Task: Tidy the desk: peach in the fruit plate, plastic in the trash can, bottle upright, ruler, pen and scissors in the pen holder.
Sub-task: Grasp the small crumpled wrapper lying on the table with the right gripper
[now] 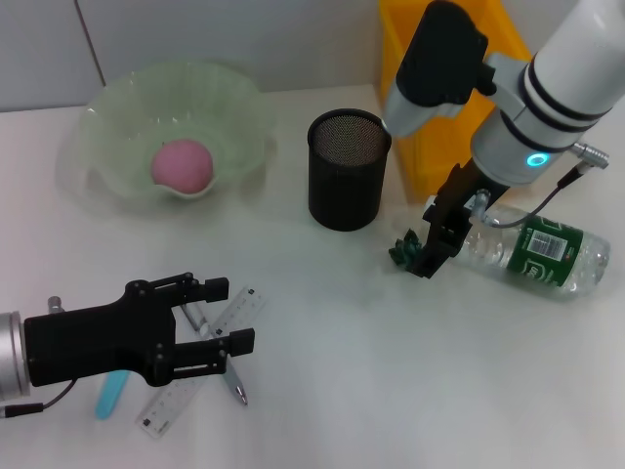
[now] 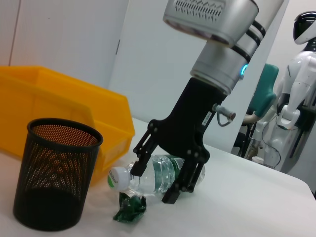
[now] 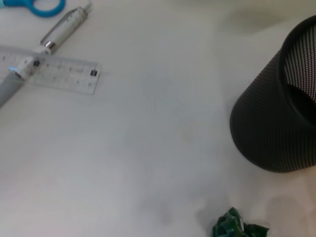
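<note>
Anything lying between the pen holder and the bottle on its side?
Yes. In the left wrist view a crumpled green plastic scrap sits on the table between the pen holder and the bottle, beside the right end effector, which hovers open in front of the bottle.

A robotics lab: another white robot (image 2: 301, 74) is standing at right, behind a white table (image 2: 247, 207).

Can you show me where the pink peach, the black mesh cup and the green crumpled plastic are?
peach (image 1: 182, 164), head view, middle of the fruit.
pen holder (image 1: 349, 186), head view, front of its mesh wall.
plastic (image 2: 130, 207), left wrist view, middle of the green wad.
</note>
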Available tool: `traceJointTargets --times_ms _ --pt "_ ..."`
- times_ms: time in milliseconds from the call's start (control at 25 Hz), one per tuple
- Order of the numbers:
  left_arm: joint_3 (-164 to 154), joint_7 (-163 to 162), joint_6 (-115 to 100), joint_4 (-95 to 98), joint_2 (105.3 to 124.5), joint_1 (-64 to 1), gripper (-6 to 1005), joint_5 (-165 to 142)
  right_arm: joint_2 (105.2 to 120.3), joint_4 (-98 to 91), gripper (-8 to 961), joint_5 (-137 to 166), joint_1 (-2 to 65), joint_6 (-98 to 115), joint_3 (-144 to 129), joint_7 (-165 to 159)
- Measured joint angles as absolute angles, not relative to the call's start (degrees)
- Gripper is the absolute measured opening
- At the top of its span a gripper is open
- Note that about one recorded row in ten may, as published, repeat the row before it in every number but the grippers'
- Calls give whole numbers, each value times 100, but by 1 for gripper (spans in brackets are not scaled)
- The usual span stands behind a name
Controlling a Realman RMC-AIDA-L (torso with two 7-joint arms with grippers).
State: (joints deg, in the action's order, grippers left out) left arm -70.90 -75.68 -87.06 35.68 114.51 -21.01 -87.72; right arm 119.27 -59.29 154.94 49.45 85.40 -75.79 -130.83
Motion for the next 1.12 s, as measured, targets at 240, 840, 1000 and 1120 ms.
traceJointTargets --times_ms 240,840,1000,1120 --pt "-7084 -7568 -8707 3568 11462 -2100 788 -8771 11935 -5577 778 15482 4966 8188 -7840 -13080" --pt "-7083 -7567 -8710 3568 11476 -2092 787 -8771 11943 -5258 778 15343 5002 7856 -8081 -13023" --pt "-7084 -7570 -8711 3568 11479 -2089 787 -8771 11945 -5208 779 15222 5012 7860 -8108 -12984" --pt "-7084 -7574 -8710 3568 11479 -2082 787 -8771 11943 -5195 779 15089 5028 7924 -8111 -12944"
